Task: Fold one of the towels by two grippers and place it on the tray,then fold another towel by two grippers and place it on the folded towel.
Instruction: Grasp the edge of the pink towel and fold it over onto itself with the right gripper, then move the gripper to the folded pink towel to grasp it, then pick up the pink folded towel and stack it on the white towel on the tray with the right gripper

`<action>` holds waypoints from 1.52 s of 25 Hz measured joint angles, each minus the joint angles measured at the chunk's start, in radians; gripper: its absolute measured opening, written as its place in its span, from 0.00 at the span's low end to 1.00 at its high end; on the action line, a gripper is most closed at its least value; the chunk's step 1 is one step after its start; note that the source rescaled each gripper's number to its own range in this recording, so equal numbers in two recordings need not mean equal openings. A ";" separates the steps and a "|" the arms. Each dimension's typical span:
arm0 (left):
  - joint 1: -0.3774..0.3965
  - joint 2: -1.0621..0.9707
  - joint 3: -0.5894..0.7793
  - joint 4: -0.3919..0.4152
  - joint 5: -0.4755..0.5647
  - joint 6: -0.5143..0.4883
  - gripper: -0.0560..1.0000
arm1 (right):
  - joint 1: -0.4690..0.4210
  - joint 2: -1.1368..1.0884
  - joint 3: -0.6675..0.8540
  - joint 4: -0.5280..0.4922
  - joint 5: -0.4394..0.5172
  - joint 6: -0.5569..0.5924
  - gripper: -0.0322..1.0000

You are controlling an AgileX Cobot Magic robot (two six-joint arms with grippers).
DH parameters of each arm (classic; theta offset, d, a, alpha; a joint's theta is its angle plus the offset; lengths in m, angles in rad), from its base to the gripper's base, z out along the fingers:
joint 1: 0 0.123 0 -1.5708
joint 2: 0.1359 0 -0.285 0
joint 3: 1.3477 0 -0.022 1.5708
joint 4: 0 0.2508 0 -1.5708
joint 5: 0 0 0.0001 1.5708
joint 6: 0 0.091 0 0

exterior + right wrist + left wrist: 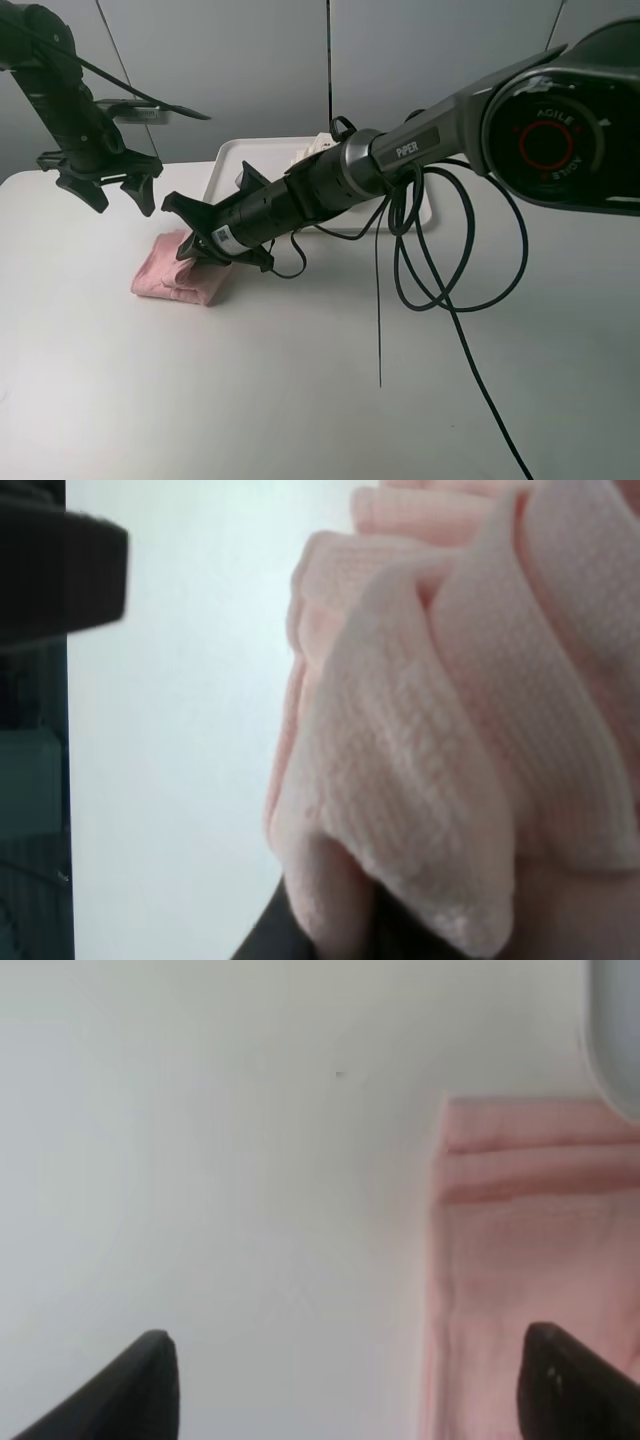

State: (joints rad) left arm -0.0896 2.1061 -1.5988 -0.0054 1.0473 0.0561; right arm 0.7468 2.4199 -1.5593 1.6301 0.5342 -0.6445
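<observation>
— So where is everything on the white table (300, 400)?
— Right gripper (200, 252) pinches the folded pink towel (170, 278), which lies left of the tray (232, 165); left gripper (110, 188) hovers above, fingers spread wide, holding nothing.

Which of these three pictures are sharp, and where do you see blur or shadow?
Exterior high view: mostly sharp, even light; a soft shadow lies beside the pale pink folded terry towel on the white table. Left wrist view: soft overall, the black left gripper fingertips blurred at the edges. Right wrist view: the towel fills the right half of the frame very close, its weave readable in the middle, its near folds out of focus.
</observation>
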 joint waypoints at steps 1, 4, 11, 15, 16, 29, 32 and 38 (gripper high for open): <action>0.000 0.000 -0.016 0.000 0.008 0.003 0.90 | 0.000 0.000 0.000 0.000 0.002 0.007 0.07; 0.000 0.000 -0.057 -0.014 0.034 0.037 0.90 | 0.000 0.000 0.000 0.016 0.011 0.013 0.14; 0.000 0.000 -0.088 -0.054 0.044 0.088 0.90 | 0.000 0.000 -0.002 0.106 0.106 -0.042 0.58; 0.000 0.000 -0.089 -0.068 0.044 0.115 0.90 | 0.011 0.000 -0.002 0.108 0.115 -0.058 0.63; 0.000 0.000 -0.089 -0.069 0.044 0.120 0.90 | 0.014 0.000 -0.002 0.108 0.120 -0.065 0.63; 0.000 0.000 -0.092 -0.077 0.044 0.128 0.90 | -0.058 -0.135 -0.004 -0.102 0.144 0.014 0.68; 0.000 0.000 -0.092 -0.089 0.044 0.130 0.90 | -0.081 -0.152 -0.010 -0.328 0.105 0.193 0.70; 0.000 0.000 -0.092 -0.100 0.042 0.130 0.90 | -0.080 -0.147 -0.010 -0.576 0.087 0.381 0.70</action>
State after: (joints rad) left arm -0.0896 2.1061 -1.6905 -0.1051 1.0898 0.1862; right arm 0.6664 2.2730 -1.5694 1.0542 0.6216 -0.2636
